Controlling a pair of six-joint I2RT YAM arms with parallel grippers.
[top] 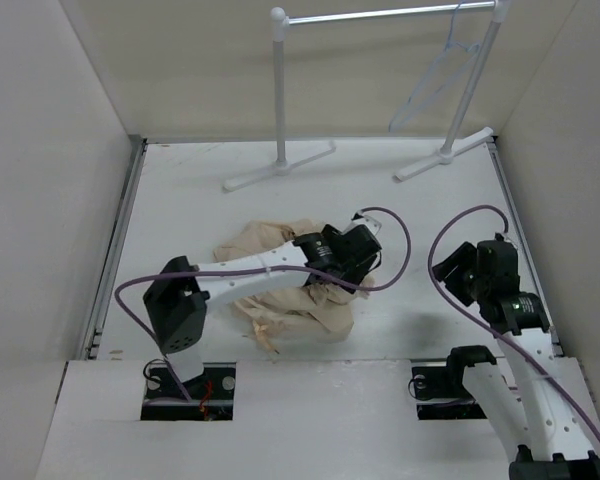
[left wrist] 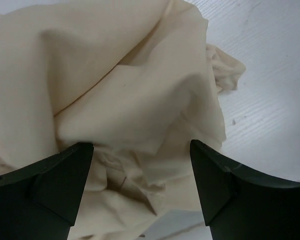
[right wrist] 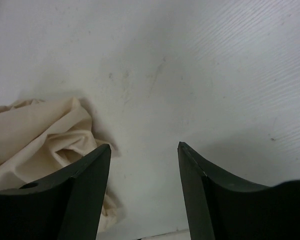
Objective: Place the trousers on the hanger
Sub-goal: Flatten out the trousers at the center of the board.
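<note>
1. Trousers [top: 302, 308] lay in a crumpled beige heap on the table [top: 430, 200], directly under and ahead of the left gripper [left wrist: 140, 145], well apart from the hanger [top: 435, 80].
2. The left gripper's jaws stood wide apart with nothing pinched between them. Folds of cloth filled the gap and ran on beyond the fingertips, more to the left finger's side. Bare table showed only past the right finger.
3. The right gripper [right wrist: 144, 145] was likewise spread wide and held nothing. Only bare table lay between its jaws, and the cloth's edge sat outside its left finger, near but not between the tips.
4. The left arm was therefore clearly the nearer one, judged ready to close on a fold.
5. The heap showed no readable long axis. The legs were bunched over each other, and waistband and cuffs could not be told apart, so which way the garment pointed could not be said.
6. The hanger hung by its hook from the rail [top: 380, 15] at the far end of the table, far ahead of both sets of jaws and on the right arm's side. Its triangle tilted with the hook uppermost.
</note>
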